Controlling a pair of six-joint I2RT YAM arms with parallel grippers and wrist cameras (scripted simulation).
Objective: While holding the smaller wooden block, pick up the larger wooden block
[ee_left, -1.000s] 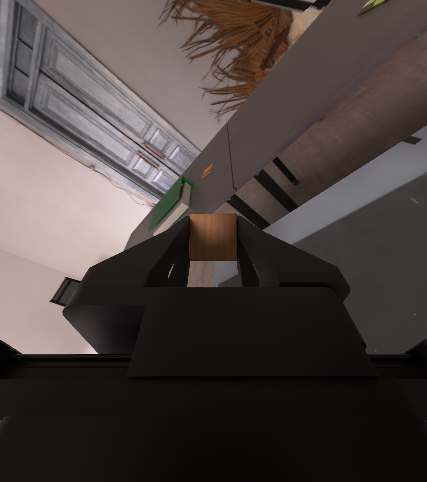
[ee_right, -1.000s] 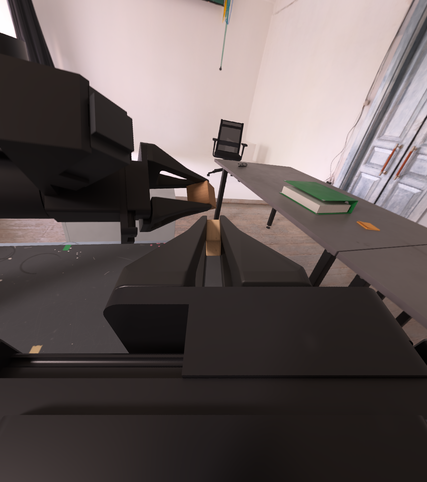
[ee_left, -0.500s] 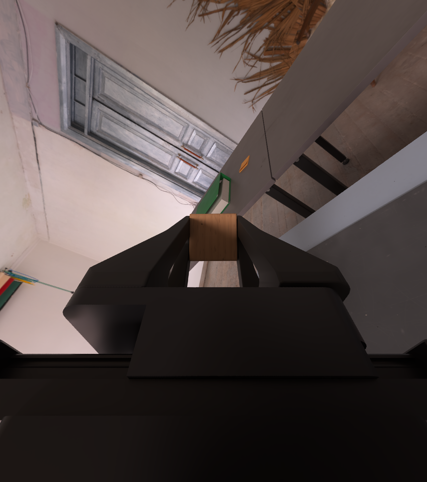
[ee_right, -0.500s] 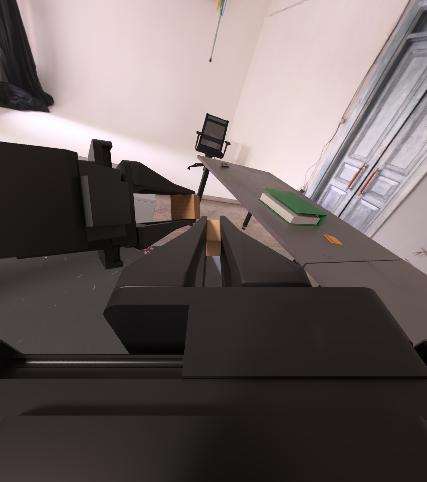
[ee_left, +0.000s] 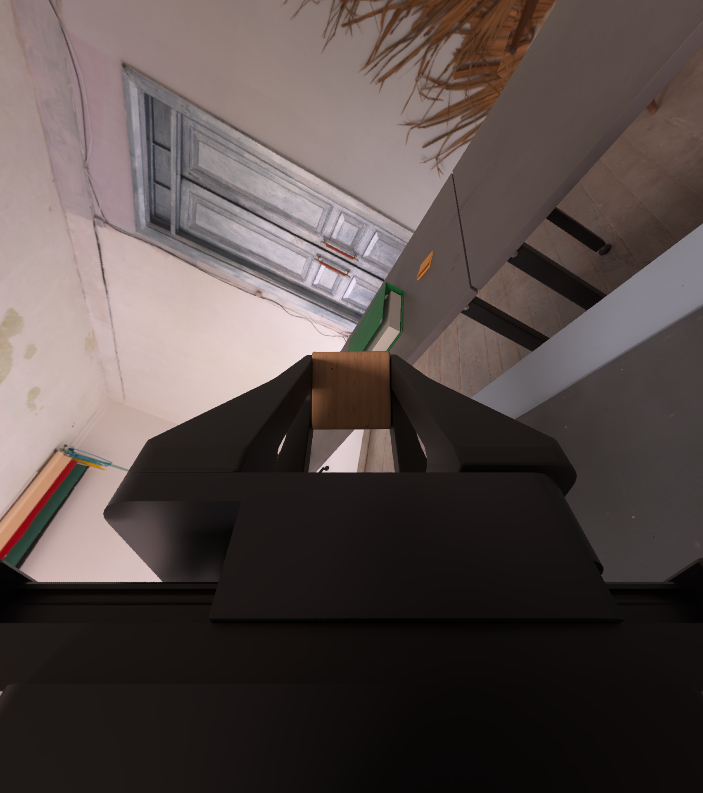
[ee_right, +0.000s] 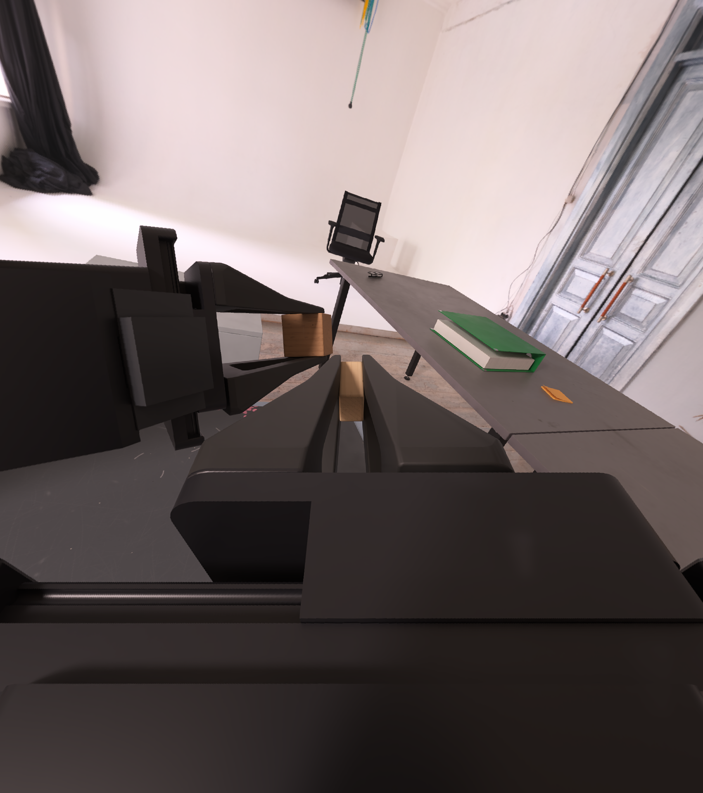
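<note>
My left gripper (ee_left: 350, 364) is shut on the larger wooden block (ee_left: 349, 389), a brown cube held between its two black fingertips, raised off the dark table. My right gripper (ee_right: 350, 364) is shut on the smaller wooden block (ee_right: 349, 391), a pale narrow piece pinched between its fingers. In the right wrist view the left gripper (ee_right: 319, 332) shows close on the left, lying sideways, with the larger block (ee_right: 307, 334) in its jaws just above and left of my right fingertips. Both blocks are in the air.
The dark grey work table (ee_right: 83, 515) lies below. A long grey desk (ee_right: 577, 399) stands beyond, bearing a green binder (ee_right: 491, 343) and a small orange pad (ee_right: 555, 394). An office chair (ee_right: 356, 231) and a blue-grey double door (ee_right: 641, 257) are farther off.
Both grippers have tilted and risen with their blocks still held. In the right wrist view the left gripper has swung to lie more sideways, and the table has dropped lower.
</note>
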